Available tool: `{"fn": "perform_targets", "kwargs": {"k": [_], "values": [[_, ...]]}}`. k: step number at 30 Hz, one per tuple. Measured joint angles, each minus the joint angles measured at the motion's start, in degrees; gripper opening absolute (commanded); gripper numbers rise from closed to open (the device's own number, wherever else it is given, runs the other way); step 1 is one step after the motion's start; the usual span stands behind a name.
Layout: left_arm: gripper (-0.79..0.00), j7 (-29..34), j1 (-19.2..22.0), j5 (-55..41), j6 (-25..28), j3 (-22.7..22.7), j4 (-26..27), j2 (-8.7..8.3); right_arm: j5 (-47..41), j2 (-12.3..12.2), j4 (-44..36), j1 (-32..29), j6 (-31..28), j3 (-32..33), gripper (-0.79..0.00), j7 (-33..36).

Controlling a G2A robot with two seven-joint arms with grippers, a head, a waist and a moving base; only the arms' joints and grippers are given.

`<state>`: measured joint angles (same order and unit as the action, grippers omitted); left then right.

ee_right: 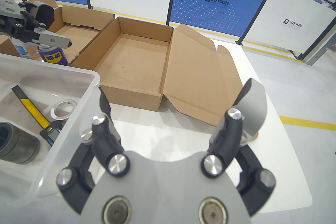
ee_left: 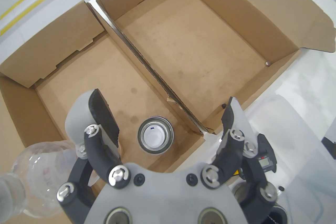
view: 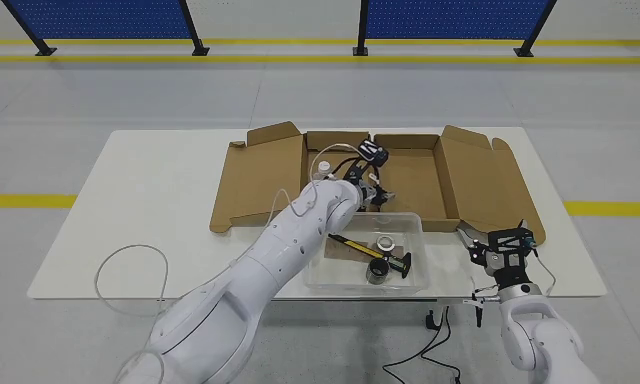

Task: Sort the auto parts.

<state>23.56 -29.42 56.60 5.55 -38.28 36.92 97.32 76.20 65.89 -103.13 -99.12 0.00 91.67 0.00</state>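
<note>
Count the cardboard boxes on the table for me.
2. The left box holds a spray can, below the open left gripper. The right box stands against it, its floor nearly bare. None seems hidden.

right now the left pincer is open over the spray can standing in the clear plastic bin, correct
Not quite. The spray can stands in the cardboard box, not the clear plastic bin; the left wrist view shows it upright on the box floor. The left pincer is indeed open over it.
</note>
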Motion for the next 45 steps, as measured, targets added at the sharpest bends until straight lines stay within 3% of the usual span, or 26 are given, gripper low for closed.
{"fn": "perform_targets", "kwargs": {"k": [9,15,21,23,31,35,40,41,45], "values": [[0.0,7.63,-7.37,1.7,-0.75,-5.85,18.18,-3.72,0.0,0.0,0.0,0.0,0.0,0.0,0.0,0.0],[0.0,18.77,-17.41,4.17,1.23,-11.2,36.47,-7.27,0.0,0.0,0.0,0.0,0.0,0.0,0.0,0.0],[-0.003,29.62,-25.1,3.13,4.24,-13.17,46.98,-9.12,0.0,0.0,0.0,0.0,0.0,0.0,0.0,0.0],[-0.089,32.16,-26.75,2.37,4.51,-13.49,48.35,-9.47,0.0,0.0,0.0,0.0,0.0,0.0,0.0,0.0],[-0.222,35.55,-28.36,0.5,3.7,-13.99,46.76,-10.03,0.0,0.0,0.0,0.0,0.0,0.0,0.0,0.0],[-0.228,36.97,-27.99,0.4,3.52,-13.95,45.55,-10.19,0.0,0.0,0.0,0.0,0.0,0.0,0.0,0.0],[-0.289,38.12,-27.7,0.66,3.77,-13.89,44.27,-10.46,0.0,0.0,0.0,0.0,0.0,0.0,0.0,0.0],[-0.357,38.16,-27.65,0.55,3.81,-13.84,44.0,-10.48,0.0,0.0,0.0,0.0,0.0,0.0,0.0,0.0],[-0.449,38.4,-27.18,0.19,3.93,-13.31,42.63,-10.49,0.0,0.0,0.0,0.0,0.0,0.0,0.0,0.0]]}}
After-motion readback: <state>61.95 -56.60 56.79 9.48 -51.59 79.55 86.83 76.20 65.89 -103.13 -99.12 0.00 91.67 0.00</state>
